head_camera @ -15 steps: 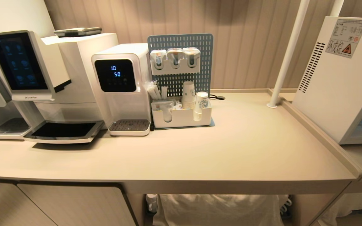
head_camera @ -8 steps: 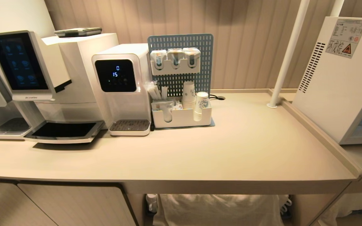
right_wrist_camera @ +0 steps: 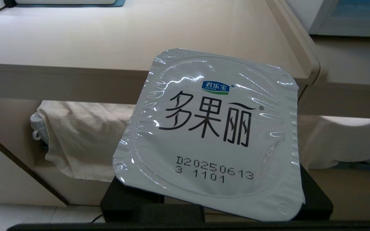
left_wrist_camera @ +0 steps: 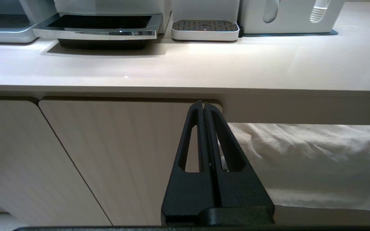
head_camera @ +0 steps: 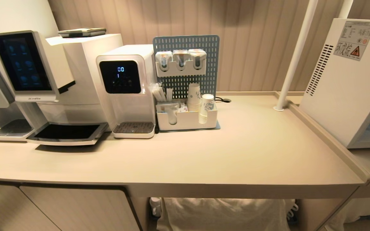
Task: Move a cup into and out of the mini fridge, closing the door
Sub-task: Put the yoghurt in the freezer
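Foil-lidded pot [right_wrist_camera: 214, 134] between the right gripper's [right_wrist_camera: 217, 205] fingers, below counter level.

Head high above counter [head_camera: 236, 154]; wrists low, facing its edge.

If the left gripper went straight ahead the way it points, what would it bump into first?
Probably the cabinet door under the counter. The shut left gripper points at the door's top corner, right beside the white cloth, so depth is hard to judge.

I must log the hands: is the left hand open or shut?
Shut: in the left wrist view the left hand's two black fingers press together, holding nothing.
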You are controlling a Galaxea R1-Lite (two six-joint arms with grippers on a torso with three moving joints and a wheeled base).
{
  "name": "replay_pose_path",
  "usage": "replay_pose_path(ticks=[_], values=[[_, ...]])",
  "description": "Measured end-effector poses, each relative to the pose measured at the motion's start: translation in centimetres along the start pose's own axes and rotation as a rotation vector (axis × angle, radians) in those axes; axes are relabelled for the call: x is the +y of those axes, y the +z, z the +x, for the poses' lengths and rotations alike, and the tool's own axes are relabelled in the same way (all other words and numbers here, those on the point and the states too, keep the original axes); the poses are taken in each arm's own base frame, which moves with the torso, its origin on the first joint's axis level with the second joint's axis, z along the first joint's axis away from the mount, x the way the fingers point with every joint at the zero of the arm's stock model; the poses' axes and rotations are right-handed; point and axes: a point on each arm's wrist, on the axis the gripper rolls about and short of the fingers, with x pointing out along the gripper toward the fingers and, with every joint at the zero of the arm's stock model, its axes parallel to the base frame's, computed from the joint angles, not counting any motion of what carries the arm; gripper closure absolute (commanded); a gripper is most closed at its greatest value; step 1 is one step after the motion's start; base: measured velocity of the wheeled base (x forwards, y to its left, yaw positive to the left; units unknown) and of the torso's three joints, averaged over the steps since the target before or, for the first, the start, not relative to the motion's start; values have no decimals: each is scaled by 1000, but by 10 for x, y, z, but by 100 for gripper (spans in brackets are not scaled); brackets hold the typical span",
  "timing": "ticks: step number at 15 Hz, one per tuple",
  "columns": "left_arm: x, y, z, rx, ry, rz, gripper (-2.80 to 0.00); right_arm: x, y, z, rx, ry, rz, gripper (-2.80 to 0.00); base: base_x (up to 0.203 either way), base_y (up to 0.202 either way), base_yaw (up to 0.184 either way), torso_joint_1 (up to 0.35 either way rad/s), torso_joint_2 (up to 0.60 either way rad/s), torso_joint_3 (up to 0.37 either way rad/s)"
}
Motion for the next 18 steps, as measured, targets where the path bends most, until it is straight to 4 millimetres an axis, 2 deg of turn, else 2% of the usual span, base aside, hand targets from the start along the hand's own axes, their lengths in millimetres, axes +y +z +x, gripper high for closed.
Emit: replay_pose_path(ticks=[18], values=[[0,0,0,5,0,4,0,0,0,0,5,2,5,0,0,-195,-1,1,2,2]])
